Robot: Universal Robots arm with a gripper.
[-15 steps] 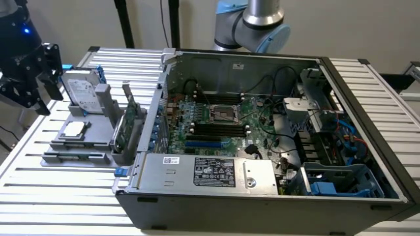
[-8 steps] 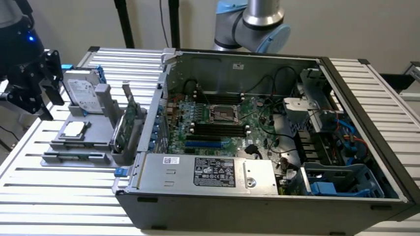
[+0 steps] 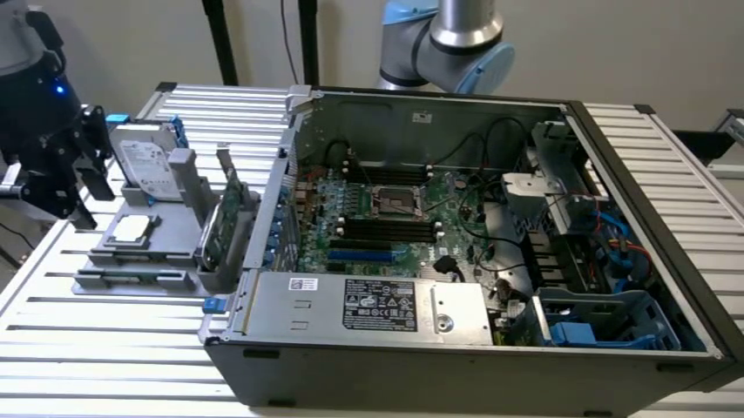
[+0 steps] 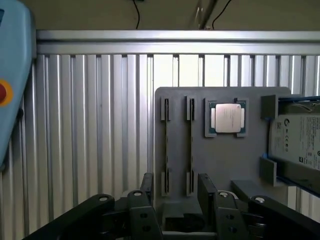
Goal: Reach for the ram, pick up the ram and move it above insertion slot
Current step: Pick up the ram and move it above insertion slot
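Observation:
The ram (image 4: 190, 145) is a thin green stick standing on edge in a grey holder (image 4: 225, 160); in the exterior view the ram (image 3: 131, 278) lies along the holder's near edge. My gripper (image 4: 177, 195) hovers open above the holder, with its black fingers well higher than the ram and nothing between them. In the exterior view my gripper (image 3: 84, 205) hangs at the exterior view's left, at the holder's left end. The dark insertion slots (image 3: 389, 229) lie on the motherboard inside the open computer case (image 3: 465, 348).
On the holder sit a silver processor (image 4: 227, 119), a hard drive (image 3: 145, 161) and a green expansion card (image 3: 226, 218). A second narrow groove (image 4: 166, 145) runs beside the ram. A ribbed aluminium table (image 4: 90, 125) carries everything. A pale blue unit (image 4: 12, 75) stands close by.

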